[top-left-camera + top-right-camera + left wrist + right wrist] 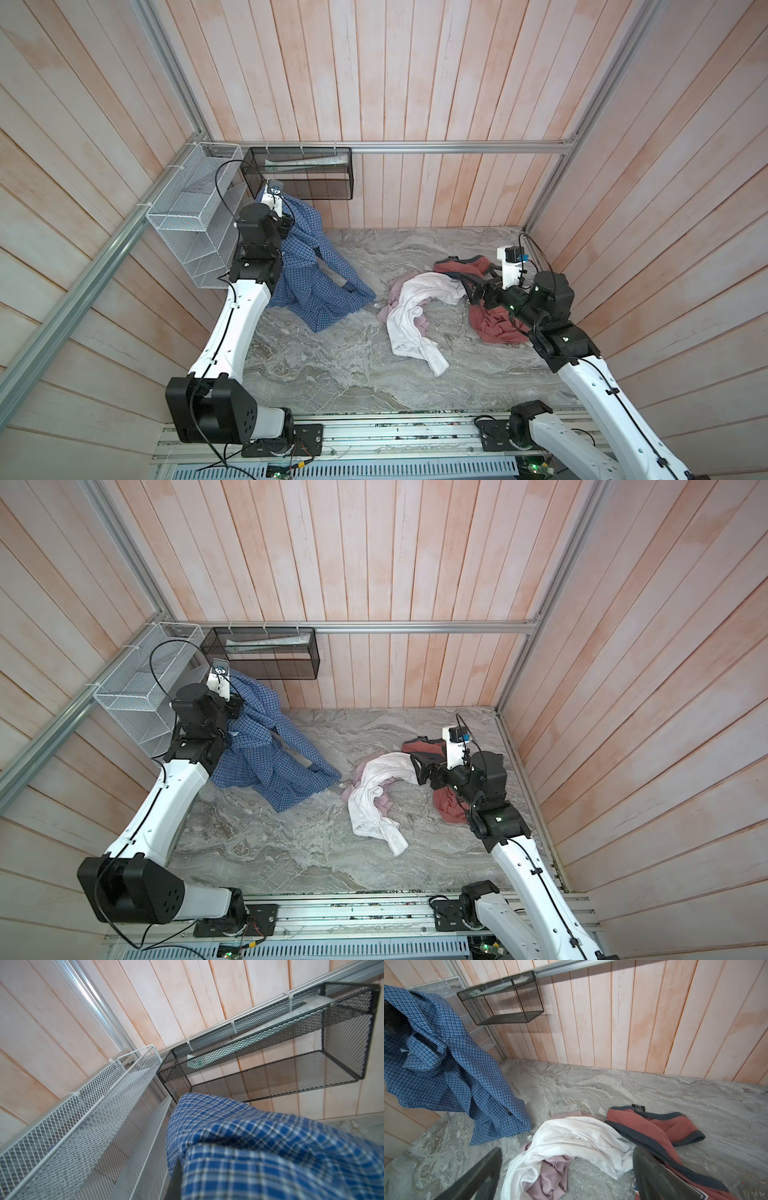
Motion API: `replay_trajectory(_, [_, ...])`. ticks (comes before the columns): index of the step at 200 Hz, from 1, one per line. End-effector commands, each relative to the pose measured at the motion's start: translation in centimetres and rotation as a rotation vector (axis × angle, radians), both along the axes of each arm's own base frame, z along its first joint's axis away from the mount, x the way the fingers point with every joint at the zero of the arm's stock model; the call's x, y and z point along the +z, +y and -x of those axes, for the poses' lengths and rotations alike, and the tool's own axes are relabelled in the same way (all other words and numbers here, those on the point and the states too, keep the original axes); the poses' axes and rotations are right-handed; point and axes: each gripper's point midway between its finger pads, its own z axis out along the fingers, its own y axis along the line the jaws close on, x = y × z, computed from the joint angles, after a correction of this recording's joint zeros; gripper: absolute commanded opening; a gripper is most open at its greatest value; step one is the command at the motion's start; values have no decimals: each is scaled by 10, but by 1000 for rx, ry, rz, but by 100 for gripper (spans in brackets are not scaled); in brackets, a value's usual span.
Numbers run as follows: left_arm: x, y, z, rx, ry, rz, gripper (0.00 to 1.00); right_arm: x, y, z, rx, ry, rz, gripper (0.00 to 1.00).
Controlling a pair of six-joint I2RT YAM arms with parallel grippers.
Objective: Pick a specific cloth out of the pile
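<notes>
I am gripping the cloth in my clenched left hand, its hem lying on the desk below, and planning a higher lift clear of the pile under my spread, empty right hand.

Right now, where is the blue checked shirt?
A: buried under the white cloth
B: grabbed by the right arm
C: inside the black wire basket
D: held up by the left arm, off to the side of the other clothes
D: the blue checked shirt hangs from the shut left end effector, with its lower end on the table, beside the white garment and not under it.
</notes>
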Motion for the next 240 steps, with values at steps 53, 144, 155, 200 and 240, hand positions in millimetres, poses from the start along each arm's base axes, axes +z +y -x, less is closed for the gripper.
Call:
replay_trajectory(53, [-71,-59,43,-211,65,427,0,-19,0,-4,-8,48,-16,98])
replay_trajectory(144, [-141,-56,28,-218,161,891,0,-32,-3,-2,-19,68,-13,98])
replay_trajectory(155, [-153,-44,29,-200,138,985,0,-31,-2,-1,-13,65,-17,98])
replay_trajectory(200, [-196,25,42,90,131,972,0,-41,9,5,47,109,-54,98])
replay_trajectory(240, [-253,49,55,241,286,847,0,-57,38,10,138,170,-127,89])
